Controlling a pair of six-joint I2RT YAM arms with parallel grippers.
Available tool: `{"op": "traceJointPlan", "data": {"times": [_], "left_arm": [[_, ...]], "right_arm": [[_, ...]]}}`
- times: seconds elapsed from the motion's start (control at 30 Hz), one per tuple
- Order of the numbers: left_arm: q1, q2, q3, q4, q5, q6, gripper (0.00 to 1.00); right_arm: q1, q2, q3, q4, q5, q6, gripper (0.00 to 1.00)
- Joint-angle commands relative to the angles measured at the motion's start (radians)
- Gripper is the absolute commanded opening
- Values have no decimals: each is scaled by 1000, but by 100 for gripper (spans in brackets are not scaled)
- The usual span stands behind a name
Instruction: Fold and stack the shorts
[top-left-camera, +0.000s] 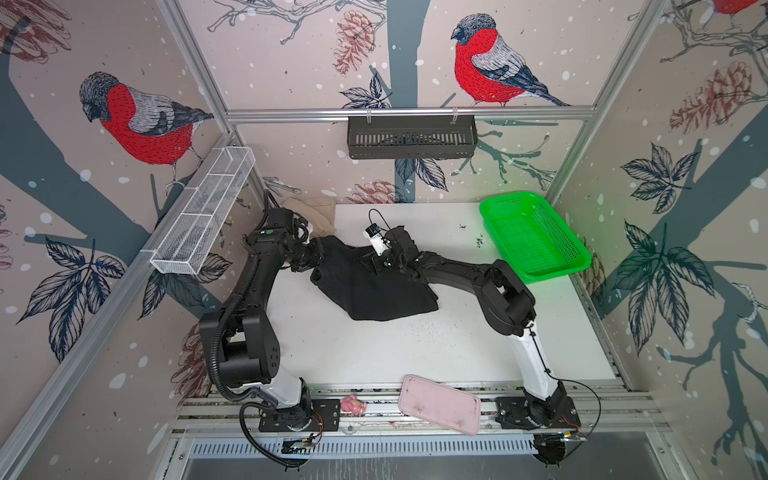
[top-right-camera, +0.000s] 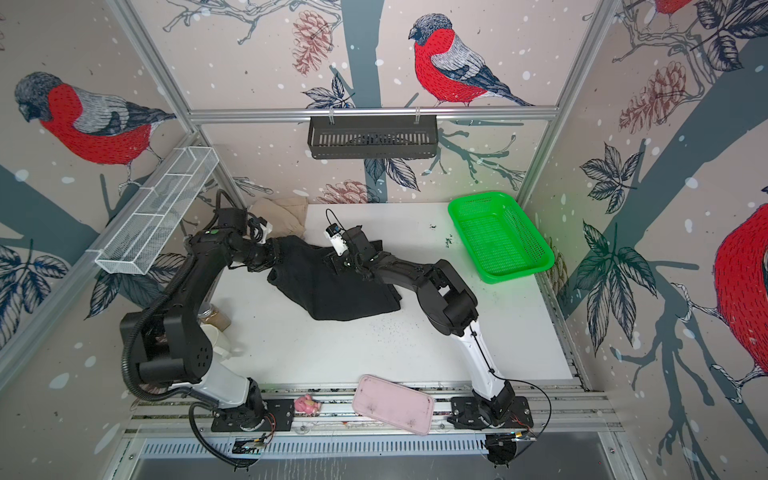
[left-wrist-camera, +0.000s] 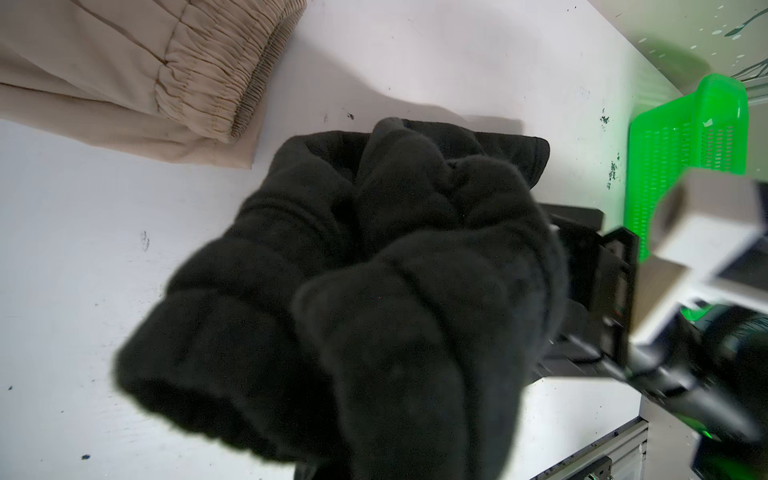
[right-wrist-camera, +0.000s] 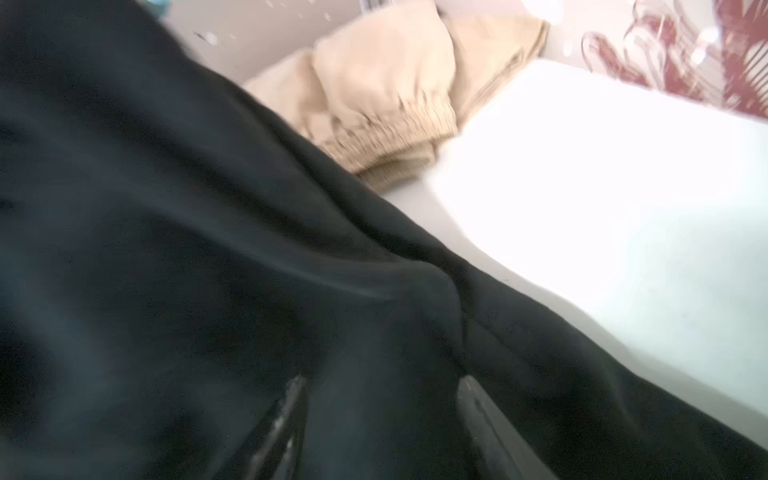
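Note:
The black shorts (top-left-camera: 374, 291) (top-right-camera: 332, 291) lie bunched in the middle of the white table (top-left-camera: 415, 353). Their back-left corner is raised. My left gripper (top-left-camera: 318, 251) (top-right-camera: 276, 253) is shut on that corner. In the left wrist view black cloth (left-wrist-camera: 374, 270) hides its jaws. My right gripper (top-left-camera: 374, 262) (top-right-camera: 338, 259) sits low over the shorts' back edge. Its fingers (right-wrist-camera: 291, 399) stand apart with black cloth (right-wrist-camera: 208, 249) lying between them, so it is open (right-wrist-camera: 380, 395). The beige shorts (top-left-camera: 316, 212) (top-right-camera: 282, 212) (left-wrist-camera: 124, 75) (right-wrist-camera: 386, 83) lie in the back-left corner.
A green mesh basket (top-left-camera: 534, 235) (top-right-camera: 498, 235) (left-wrist-camera: 685, 158) stands at the back right. A pink tray (top-left-camera: 438, 403) and a small pink toy (top-left-camera: 352, 405) rest on the front rail. A jar (top-right-camera: 216, 318) and a white cup (top-right-camera: 218, 338) stand by the left arm.

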Motion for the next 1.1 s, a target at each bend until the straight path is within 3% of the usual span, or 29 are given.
{"op": "traceJointPlan", "data": {"times": [0.0, 0.13, 0.37, 0.47, 0.67, 0.87, 1.07], "left_arm": [[4, 4, 4, 27, 2, -6, 0], [4, 4, 20, 20, -6, -7, 0], [7, 4, 74, -25, -49, 6, 0], [10, 5, 97, -40, -64, 10, 0], [10, 14, 113, -59, -70, 22, 0], [12, 17, 103, -44, -67, 25, 0], [12, 5, 78, -39, 11, 17, 0]], "right_arm": [[44, -44, -83, -3, 17, -31, 40], [103, -27, -128, -16, 12, -27, 15], [204, 104, -21, -19, -57, 3, 9], [233, 171, 81, -23, -74, 19, 9], [243, 187, 146, -38, -46, 17, 24], [208, 96, 56, -85, -7, 3, 26], [131, -129, -209, -87, 36, 7, 25]]}}
